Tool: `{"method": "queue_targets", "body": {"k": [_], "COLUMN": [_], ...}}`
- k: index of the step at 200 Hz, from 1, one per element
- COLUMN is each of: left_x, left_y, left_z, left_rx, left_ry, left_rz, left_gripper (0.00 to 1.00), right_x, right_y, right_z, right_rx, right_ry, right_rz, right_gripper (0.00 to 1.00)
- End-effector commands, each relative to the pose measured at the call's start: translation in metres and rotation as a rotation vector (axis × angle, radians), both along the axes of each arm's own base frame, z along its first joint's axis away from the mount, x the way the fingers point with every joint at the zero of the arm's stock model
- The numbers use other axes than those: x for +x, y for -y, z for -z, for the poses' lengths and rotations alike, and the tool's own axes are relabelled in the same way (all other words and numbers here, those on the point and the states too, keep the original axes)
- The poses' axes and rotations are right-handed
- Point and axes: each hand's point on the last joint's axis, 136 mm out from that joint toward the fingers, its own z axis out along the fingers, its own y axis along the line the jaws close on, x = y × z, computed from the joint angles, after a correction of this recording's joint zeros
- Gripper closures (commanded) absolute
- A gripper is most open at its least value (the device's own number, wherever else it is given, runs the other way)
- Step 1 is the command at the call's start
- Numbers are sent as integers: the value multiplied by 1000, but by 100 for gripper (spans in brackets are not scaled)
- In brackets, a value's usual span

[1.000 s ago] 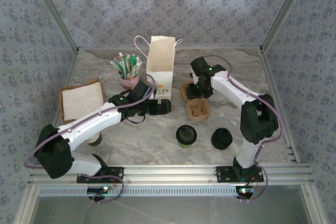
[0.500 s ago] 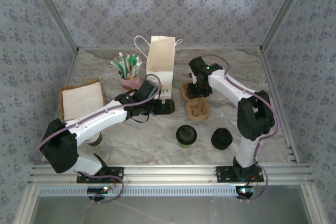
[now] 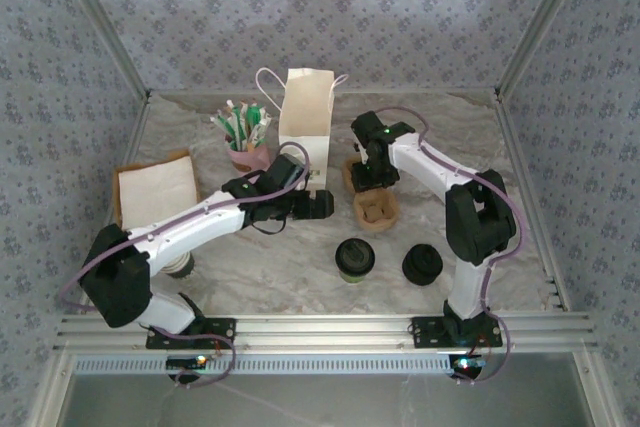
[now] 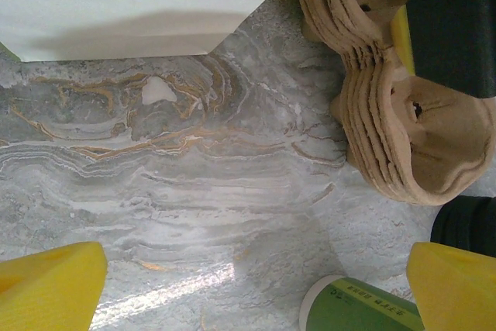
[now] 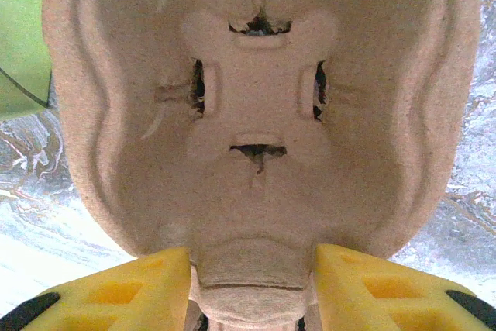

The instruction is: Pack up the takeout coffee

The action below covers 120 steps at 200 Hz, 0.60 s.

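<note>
Left gripper (image 4: pixel 252 288) open | right gripper (image 5: pixel 252 288) straddling carrier (image 5: pixel 256 106), grip unclear | takeout coffee (image 3: pixel 354 258) upright, lid up

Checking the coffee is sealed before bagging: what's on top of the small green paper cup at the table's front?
A round black plastic lid covers the small green paper cup; the contents beneath are hidden.

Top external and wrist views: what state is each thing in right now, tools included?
White paper bag: standing upright.
Small paper cup with black plastic lid: lidded, upright, outside the bag.
Stack of brown pulp cup carriers: nested, resting on the marble table.
Left tool: open, empty.
Right tool: half open, closing on the carriers' rim.
</note>
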Motion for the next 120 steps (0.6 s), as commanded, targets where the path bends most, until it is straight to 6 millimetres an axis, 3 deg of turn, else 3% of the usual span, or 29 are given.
{"method": "queue_targets", "body": {"k": [1, 60, 120], "left_x": [6, 4, 6], "left_y": [8, 19, 43], "left_z": [-13, -14, -17], "left_rx": [-20, -21, -29], "left_ry": [32, 39, 49], "left_rz": [6, 32, 72], "left_gripper": [1, 2, 2], "right_x": [-3, -6, -8], "right_y": [4, 8, 26], "right_z": [-1, -3, -9], "right_rx": [-34, -32, -17], "right_ry": [-20, -25, -21], "right_rz": [8, 25, 76], "right_gripper": [52, 62, 66]}}
